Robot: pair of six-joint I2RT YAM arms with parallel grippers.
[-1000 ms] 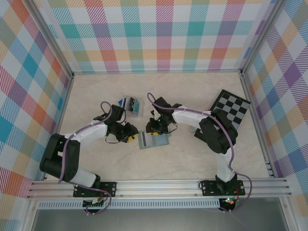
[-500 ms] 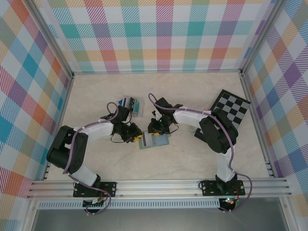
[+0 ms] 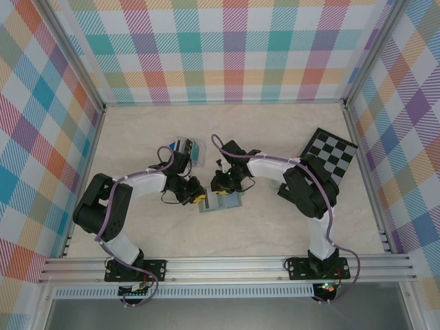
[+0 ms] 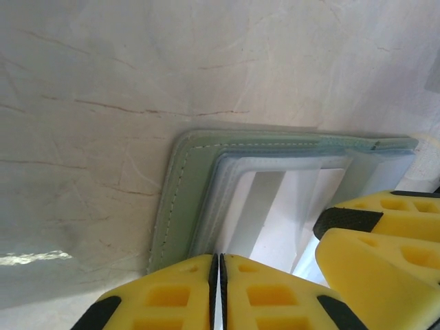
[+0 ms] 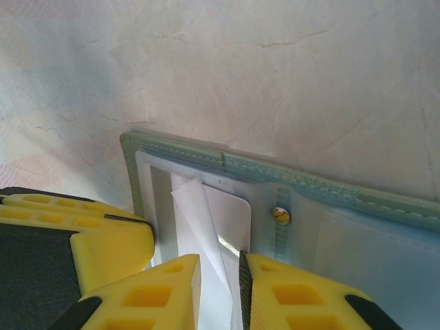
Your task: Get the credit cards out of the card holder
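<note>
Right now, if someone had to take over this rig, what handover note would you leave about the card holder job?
Left gripper: shut at the edge of the card holder. I cannot tell whether it pinches anything.
Right gripper: jaws slightly apart on either side of a white card that sticks up from a pocket. No firm grip visible.
Card holder: lying open on the table, between the two grippers.
Done: the holder is open and one card is partly out.
Left to do: close on that card, pull it free, set it down, then check the other pockets.
</note>
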